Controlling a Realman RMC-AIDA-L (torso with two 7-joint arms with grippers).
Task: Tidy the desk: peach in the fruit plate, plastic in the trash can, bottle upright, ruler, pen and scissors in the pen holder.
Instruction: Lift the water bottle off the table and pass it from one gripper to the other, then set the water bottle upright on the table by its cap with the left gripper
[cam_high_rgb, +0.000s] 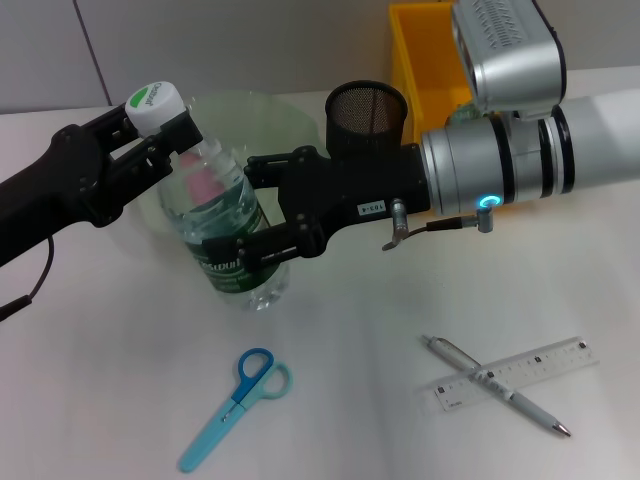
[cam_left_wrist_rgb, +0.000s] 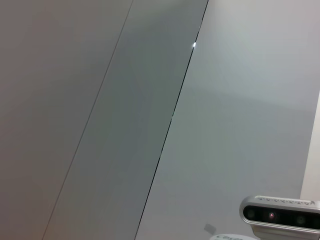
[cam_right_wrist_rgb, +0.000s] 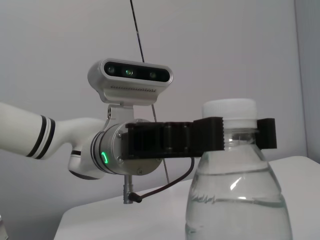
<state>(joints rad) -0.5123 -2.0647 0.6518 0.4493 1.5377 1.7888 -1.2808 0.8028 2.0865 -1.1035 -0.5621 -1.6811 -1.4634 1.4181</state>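
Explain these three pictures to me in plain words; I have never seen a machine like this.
This is a two-armed robot tidying a desk. The large picture looks down from its head; the other two come from cameras on its wrists. Both arms hold a clear plastic water bottle with a white cap, upright on the white desk. The left hand clamps the neck under the cap; the right hand closes around the body. Behind stand a pale green plate, a black mesh pen holder and a yellow bin. In front lie blue scissors, and a silver pen crossing a clear ruler. The left wrist view shows mostly wall.
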